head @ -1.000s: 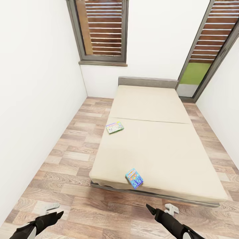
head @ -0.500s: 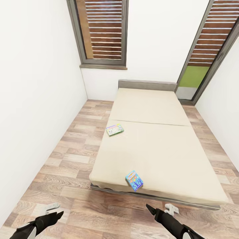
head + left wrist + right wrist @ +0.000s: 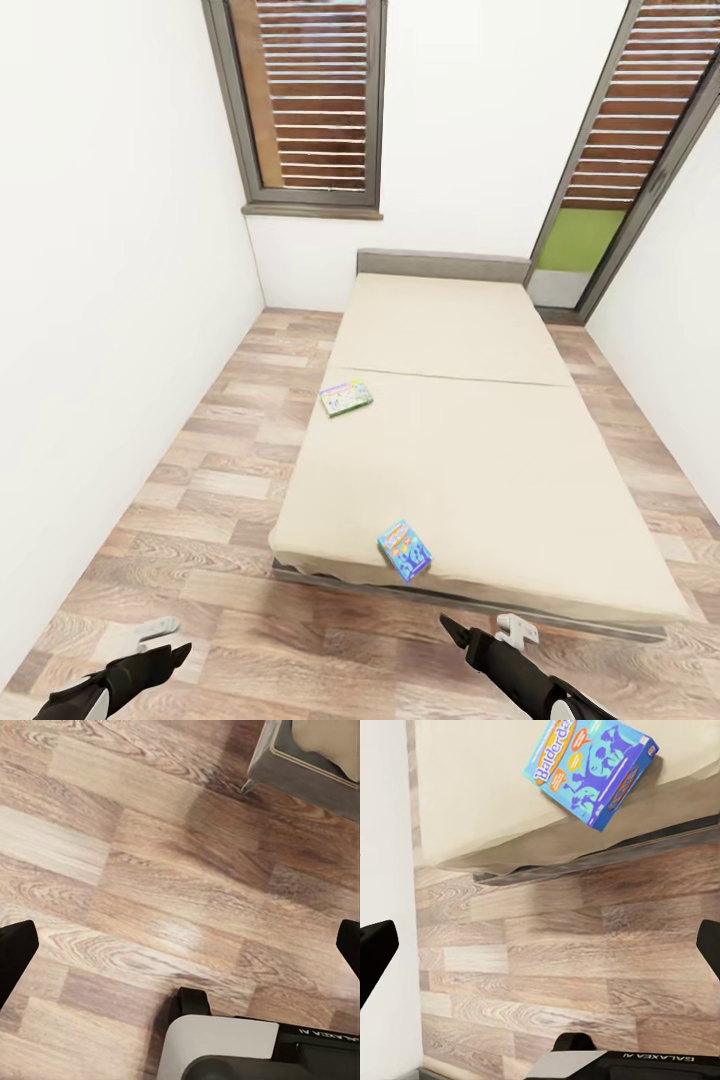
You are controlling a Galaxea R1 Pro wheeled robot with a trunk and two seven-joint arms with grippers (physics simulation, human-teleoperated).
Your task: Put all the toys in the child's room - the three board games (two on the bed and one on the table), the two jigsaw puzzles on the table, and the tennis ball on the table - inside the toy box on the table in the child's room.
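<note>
A: Fingers first. On the right gripper (image 3: 540, 945) they're spread wide, holding nothing; the left gripper (image 3: 180, 949) is just as open over bare planks.

B: And the toys? The blue board game (image 3: 404, 549) sits at the near edge of the bed (image 3: 480, 450), one corner poking past the mattress. I'd say that overhang makes it the easy first grab.

A: The green-pink board game (image 3: 346, 396) lies further up, by the bed's left edge.

B: Beige mattress, wood-plank floor (image 3: 215, 470), white walls, two slatted windows (image 3: 310, 95) behind.
</note>
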